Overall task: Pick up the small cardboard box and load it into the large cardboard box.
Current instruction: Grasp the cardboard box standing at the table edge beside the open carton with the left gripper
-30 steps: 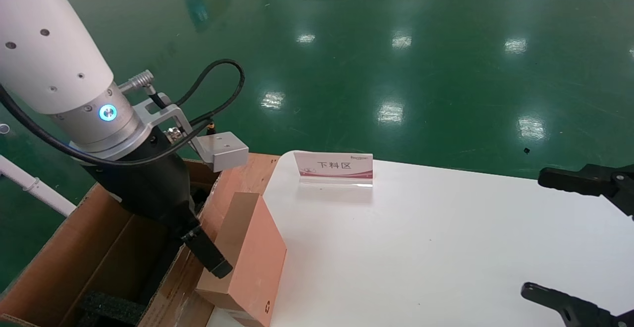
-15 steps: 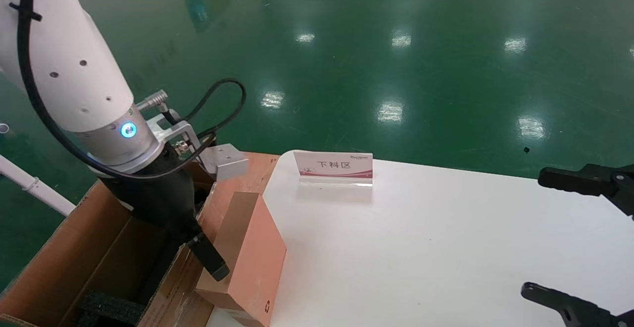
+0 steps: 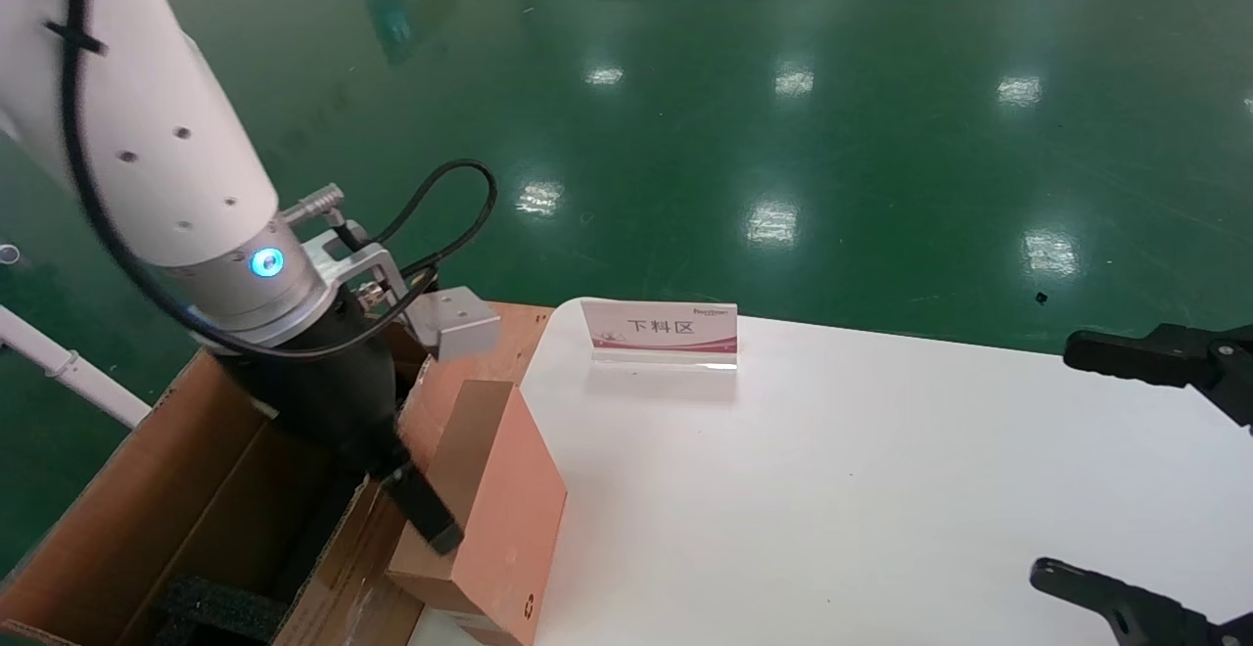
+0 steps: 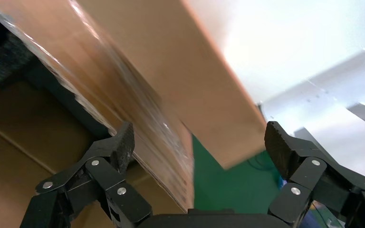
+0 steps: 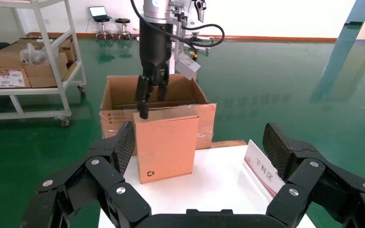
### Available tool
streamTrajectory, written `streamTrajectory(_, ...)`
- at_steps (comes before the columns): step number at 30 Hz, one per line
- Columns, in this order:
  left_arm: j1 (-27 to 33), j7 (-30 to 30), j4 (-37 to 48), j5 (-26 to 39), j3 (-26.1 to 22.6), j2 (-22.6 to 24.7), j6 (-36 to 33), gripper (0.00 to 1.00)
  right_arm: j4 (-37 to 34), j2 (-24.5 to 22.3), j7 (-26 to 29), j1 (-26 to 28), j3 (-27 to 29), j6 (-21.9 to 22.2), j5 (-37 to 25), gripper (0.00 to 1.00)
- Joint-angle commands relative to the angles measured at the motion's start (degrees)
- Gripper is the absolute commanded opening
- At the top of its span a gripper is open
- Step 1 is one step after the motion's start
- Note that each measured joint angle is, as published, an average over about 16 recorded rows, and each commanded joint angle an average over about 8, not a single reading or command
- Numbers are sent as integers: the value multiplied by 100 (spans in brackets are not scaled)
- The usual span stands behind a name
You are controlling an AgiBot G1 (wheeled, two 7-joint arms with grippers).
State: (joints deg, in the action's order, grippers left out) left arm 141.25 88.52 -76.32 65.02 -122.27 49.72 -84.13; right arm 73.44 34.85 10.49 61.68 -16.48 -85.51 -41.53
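The small cardboard box (image 3: 509,509) stands upright at the white table's left edge, leaning against the large cardboard box's taped flap (image 4: 100,95); its recycling mark faces the right wrist view (image 5: 166,145). The large cardboard box (image 3: 196,489) stands open on the floor left of the table, with black foam (image 3: 210,607) inside. My left gripper (image 3: 431,524) is open at the small box's top left corner. Its jaws straddle the flap and the small box (image 4: 190,66), touching neither in the left wrist view (image 4: 200,142). My right gripper (image 3: 1096,470) is open and empty at the table's right.
A pink and white sign (image 3: 661,328) stands at the table's (image 3: 832,489) far edge. A white shelf rack with cartons (image 5: 28,66) stands beyond the large box (image 5: 119,92). Green floor surrounds the table.
My left wrist has dropped and shifted right toward the small box, while its fingertip stays at the box's top corner. The small box and the right arm have not moved.
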Motion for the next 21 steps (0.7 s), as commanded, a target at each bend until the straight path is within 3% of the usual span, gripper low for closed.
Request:
streamTrajectory(1,-22,-31,53,-9,-3,16,-12,100,-1,0,-1,0,0,0,0,100)
streamTrajectory(21,-435,-724,654,-251,96,-118,209,100,-3,-2,-5,3,-8,1,5,100)
